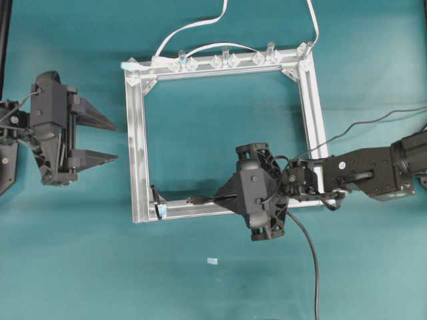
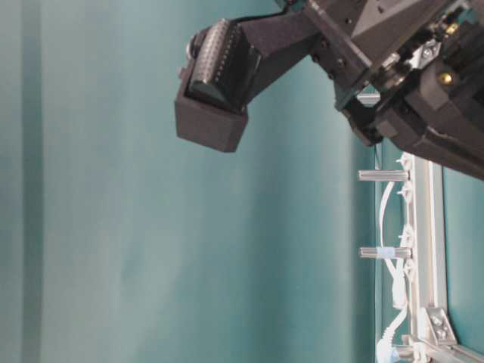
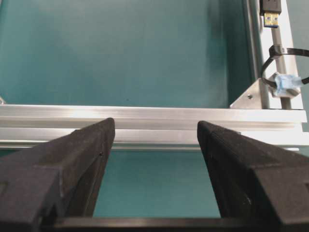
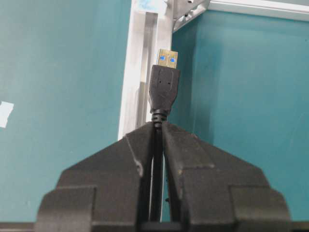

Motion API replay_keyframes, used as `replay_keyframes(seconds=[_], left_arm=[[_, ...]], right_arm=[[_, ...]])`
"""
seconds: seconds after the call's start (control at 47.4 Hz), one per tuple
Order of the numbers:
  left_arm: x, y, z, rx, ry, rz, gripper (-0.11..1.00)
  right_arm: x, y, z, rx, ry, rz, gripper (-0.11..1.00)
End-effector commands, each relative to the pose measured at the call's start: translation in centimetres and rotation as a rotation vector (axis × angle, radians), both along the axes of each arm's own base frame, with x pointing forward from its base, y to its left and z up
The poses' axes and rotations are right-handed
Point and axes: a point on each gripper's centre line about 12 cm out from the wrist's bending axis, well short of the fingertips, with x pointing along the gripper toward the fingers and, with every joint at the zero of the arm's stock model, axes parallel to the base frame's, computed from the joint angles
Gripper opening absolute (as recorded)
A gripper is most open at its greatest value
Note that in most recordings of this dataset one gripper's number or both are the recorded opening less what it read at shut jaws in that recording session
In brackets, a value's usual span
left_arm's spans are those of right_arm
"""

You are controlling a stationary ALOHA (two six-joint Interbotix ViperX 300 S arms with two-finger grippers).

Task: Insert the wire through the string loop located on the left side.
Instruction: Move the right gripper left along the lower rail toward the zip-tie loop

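Note:
The wire's black plug (image 1: 193,199) with a gold tip points left along the frame's near bar, a short gap from the string loop (image 1: 155,196) at the near left corner. My right gripper (image 1: 217,198) is shut on the wire just behind the plug (image 4: 164,87); its jaws (image 4: 158,124) pinch the cable. In the left wrist view the thin dark string loop (image 3: 292,52) stands above its pale-blue tab (image 3: 285,83), with the plug (image 3: 269,12) just beyond it. My left gripper (image 1: 115,142) is open and holds nothing, left of the frame's left bar (image 3: 156,130).
The square aluminium frame (image 1: 137,133) lies mid-table. Clear clips (image 1: 225,60) on its far bar hold a white cable (image 1: 200,48). The wire's slack (image 1: 310,247) trails toward the near edge. A small pale scrap (image 1: 212,261) lies on the teal cloth.

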Motion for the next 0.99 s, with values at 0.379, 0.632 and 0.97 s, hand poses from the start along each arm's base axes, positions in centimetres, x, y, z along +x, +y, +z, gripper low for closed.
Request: replay_keyframes(seconds=[0.379,0.632,0.97], left_arm=[[0.2,-1.4,0.1,-0.012,0.0,-0.052,0.72],[0.2,-2.1,0.0,-0.03,0.002,-0.067,0.72],[0.0,-2.7,-0.1,-0.031,0.033,-0.095,0.72]], right_arm=[[0.8,0.0,2.7,-0.002,-0.099,0.003,0.08],[1.0,-0.2,2.7,-0.003,-0.118,-0.007,0.08],[1.9,-0.2,2.6,-0.004,-0.127,-0.009,0.08]])
